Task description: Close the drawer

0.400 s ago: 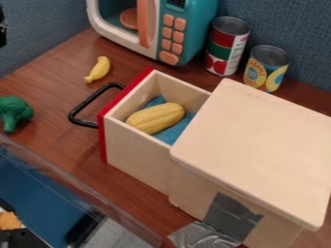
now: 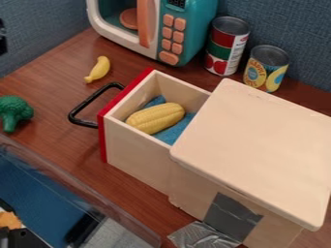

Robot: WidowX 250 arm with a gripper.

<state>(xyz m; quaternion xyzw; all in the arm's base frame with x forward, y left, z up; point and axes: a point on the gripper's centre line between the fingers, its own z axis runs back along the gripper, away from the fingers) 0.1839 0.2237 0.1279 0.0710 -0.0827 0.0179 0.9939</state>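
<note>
Whether the pincer (image 2: 3, 37) is apart or together I cannot tell, but it is not pushing at the drawer handle (image 2: 89, 100), and is well away from it.

So all I'm getting of the black robot arm (image 2: 2, 36) is a skinny sliver, high up on the left side of the camera view. It's taller than it is wide, kinda ragged along its right side, and cut off by the frame. From this angle it sits above the far left edge of the worktop (image 2: 58, 87), apart from it. Honestly can't tell which part of the arm that is, or how it's angled.
</note>
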